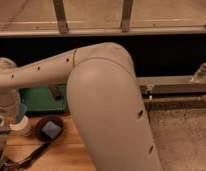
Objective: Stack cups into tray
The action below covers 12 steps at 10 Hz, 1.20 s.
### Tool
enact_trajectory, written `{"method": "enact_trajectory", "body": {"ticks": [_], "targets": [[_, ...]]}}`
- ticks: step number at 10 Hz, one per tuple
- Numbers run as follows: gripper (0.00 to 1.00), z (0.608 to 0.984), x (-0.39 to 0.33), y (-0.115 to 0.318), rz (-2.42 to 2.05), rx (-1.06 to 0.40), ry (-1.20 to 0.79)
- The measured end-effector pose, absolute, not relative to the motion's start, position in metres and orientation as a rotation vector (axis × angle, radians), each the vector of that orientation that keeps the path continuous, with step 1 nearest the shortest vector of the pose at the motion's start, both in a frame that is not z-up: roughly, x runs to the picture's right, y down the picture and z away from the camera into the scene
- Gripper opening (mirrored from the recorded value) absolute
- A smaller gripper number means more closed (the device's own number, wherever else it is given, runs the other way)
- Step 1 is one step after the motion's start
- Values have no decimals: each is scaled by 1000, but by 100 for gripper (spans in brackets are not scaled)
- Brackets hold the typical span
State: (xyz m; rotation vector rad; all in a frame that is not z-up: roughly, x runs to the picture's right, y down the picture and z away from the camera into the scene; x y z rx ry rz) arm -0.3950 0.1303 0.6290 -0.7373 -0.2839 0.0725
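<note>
The gripper (7,118) hangs at the far left over the worktop (52,156), jaws closed. Just right of the jaws stands a round, pale cream-white cup (20,127). The shallow green tray (38,99) lies further right and behind.

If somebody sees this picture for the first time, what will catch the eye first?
The robot's huge cream arm fills the middle and reaches left. Its gripper hangs at the far left edge, beside a cream-white cup. Behind the arm lies the green tray; a dark brown bowl sits in front of it.
</note>
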Motion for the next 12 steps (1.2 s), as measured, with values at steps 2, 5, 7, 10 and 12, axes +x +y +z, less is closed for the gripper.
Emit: {"method": "enact_trajectory", "body": {"ticks": [2, 5, 7, 10, 12], "targets": [[0, 637, -405, 130, 49, -749, -301], [0, 650, -414, 135, 28, -754, -286], [0, 661, -419, 140, 20, -766, -270], [0, 679, -421, 148, 20, -785, -234], [0, 694, -422, 157, 25, -806, -204]]}}
